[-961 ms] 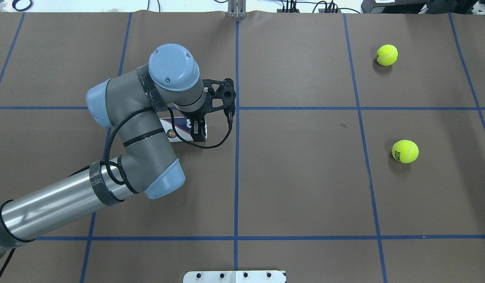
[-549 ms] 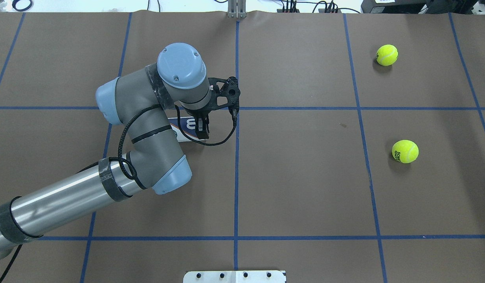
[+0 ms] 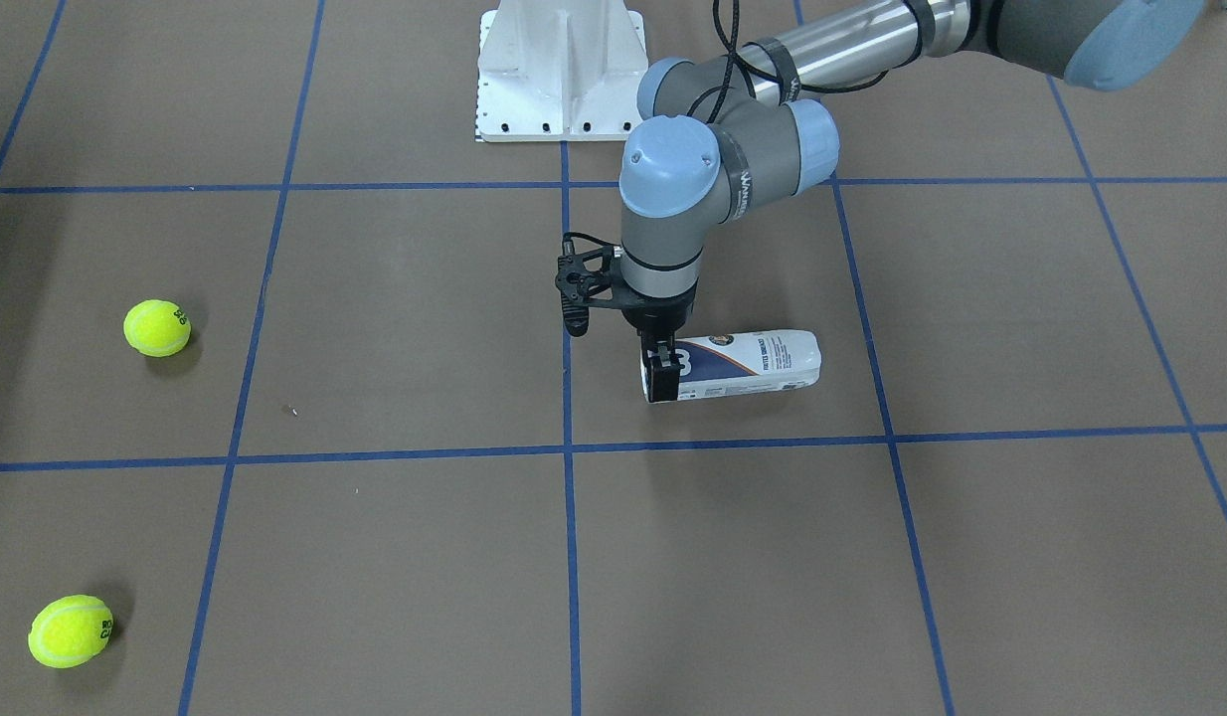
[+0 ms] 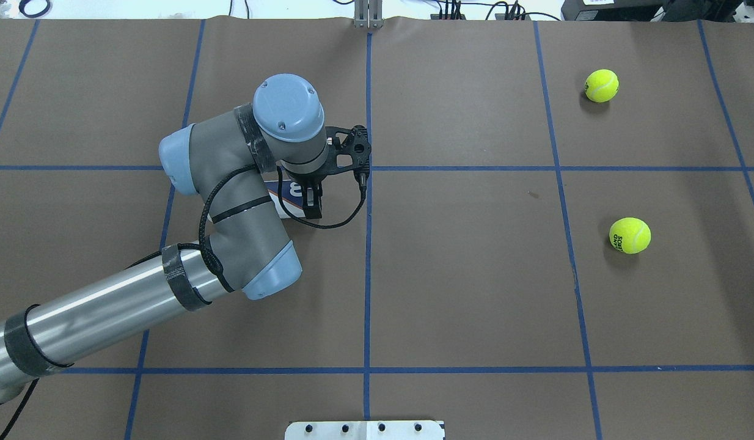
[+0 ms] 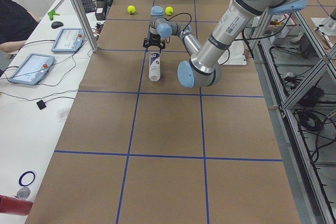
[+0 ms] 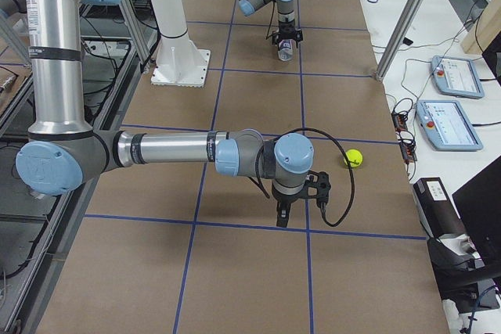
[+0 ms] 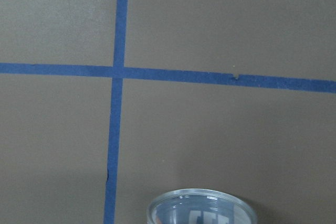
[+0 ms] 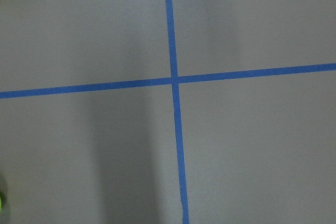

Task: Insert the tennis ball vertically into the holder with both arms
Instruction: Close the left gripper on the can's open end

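Lying flat, the holder (image 3: 738, 364) looks light, slick and easily dented, so the left gripper (image 3: 661, 373), jaws open above its nine-o'clock end, suits it.

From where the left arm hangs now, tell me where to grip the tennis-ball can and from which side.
Grip the tennis-ball can near its open silver-rimmed end, from straight above, fingers astride its round wall. It lies flat on the table, so only top and sides are free. The left gripper already sits over that end; an end grip should ease tipping it upright.
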Robot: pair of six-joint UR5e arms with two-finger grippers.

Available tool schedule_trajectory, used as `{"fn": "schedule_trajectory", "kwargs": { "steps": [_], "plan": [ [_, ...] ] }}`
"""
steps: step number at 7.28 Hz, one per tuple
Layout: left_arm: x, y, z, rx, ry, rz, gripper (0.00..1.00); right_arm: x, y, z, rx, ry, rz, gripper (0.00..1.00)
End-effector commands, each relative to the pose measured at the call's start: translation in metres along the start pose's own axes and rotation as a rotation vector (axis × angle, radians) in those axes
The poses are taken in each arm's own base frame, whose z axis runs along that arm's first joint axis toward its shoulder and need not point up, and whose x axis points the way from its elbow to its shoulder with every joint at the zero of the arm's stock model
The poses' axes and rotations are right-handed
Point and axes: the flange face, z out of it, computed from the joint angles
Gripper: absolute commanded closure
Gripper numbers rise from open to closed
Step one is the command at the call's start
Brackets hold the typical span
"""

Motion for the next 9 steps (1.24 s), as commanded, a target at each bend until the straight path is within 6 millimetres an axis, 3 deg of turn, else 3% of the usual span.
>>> {"fn": "schedule_trajectory", "kwargs": {
  "steps": [1,4,6,9],
  "plan": [
    [0.001,-0.002,0.006,-0.009,0.006,-0.001,0.01,0.0,0.0,0.0,0.0,0.0,0.0,0.01],
    [0.001,-0.013,0.017,-0.018,0.016,0.0,0.01,0.001,0.001,0.001,-0.002,0.0,0.001,0.01],
    [0.0,-0.011,0.031,-0.018,0.018,0.002,0.01,0.003,0.0,0.003,-0.006,0.002,0.005,0.01],
    [0.001,-0.009,0.034,-0.023,0.021,0.004,0.01,0.003,0.0,0.003,-0.006,0.002,0.005,0.01]
  ]
}}
